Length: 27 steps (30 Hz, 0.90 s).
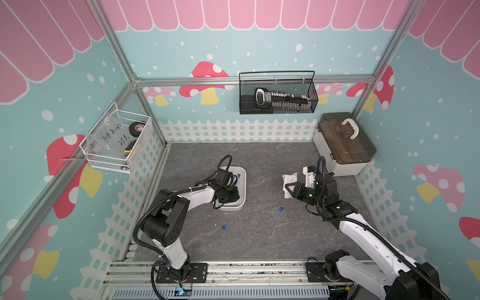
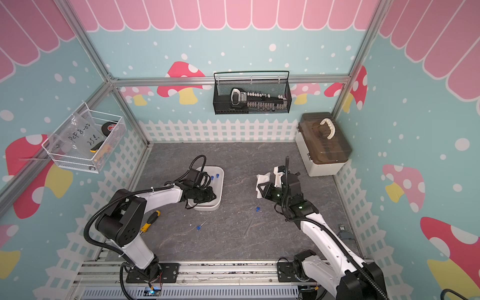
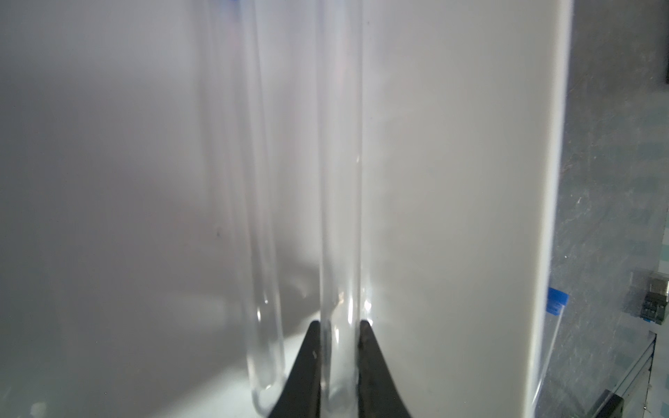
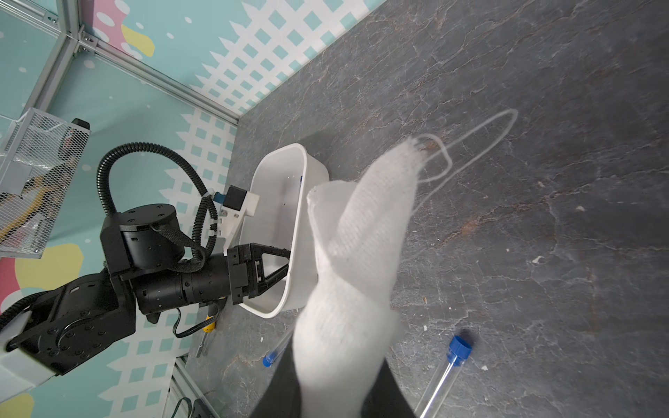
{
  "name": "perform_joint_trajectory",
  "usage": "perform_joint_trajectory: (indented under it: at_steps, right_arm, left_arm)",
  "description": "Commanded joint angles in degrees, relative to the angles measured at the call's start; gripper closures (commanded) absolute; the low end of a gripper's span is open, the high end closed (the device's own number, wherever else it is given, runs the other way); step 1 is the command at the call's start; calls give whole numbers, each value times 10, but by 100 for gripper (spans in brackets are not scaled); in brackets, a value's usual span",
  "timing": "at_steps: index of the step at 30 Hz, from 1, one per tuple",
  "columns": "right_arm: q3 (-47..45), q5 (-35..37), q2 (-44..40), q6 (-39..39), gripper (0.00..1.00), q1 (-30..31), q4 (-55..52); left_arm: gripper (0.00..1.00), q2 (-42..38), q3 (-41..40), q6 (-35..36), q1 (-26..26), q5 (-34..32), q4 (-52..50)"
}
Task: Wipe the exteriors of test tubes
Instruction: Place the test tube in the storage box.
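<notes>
Left tool (image 3: pixel 340 327) clenched on a tube (image 3: pixel 340 181) by its rounded end in the tray (image 1: pixel 243 191), left of centre in a top view; right tool (image 1: pixel 288 187) grips the cloth (image 4: pixel 354 253).
You seem to hold the slick glass only by its tip: lifting could let it swing, slip, or knock the neighbour tube (image 3: pixel 262 217). A third tube (image 1: pixel 275 221) and fourth tube (image 1: pixel 228 222) lie on the counter (image 1: pixel 259 161), lower centre.

Left tool (image 3: pixel 339 327) angled down, jaws nearly together, right tool (image 1: pixel 287 187) raised, jaws clamped.

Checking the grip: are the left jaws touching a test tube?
Touching. The left wrist view shows the left gripper with both jaws against the test tube.
</notes>
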Motion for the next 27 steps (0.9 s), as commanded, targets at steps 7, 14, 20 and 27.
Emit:
perform_joint_trajectory:
  at_steps: [7,14,20,27]
  right_arm:
    - [1,8,-2,1,80,-2,-5]
    - [3,8,-2,1,80,-2,-5]
    - [-1,6,-2,2,80,-2,-8]
    - [-5,8,-11,1,80,-2,-18]
  left_arm:
    - [77,4,6,16,3,-2,-4]
    - [75,-3,13,14,3,-4,-4]
    - [74,-19,14,16,3,-6,-8]
    - [73,-20,20,22,3,-3,-13]
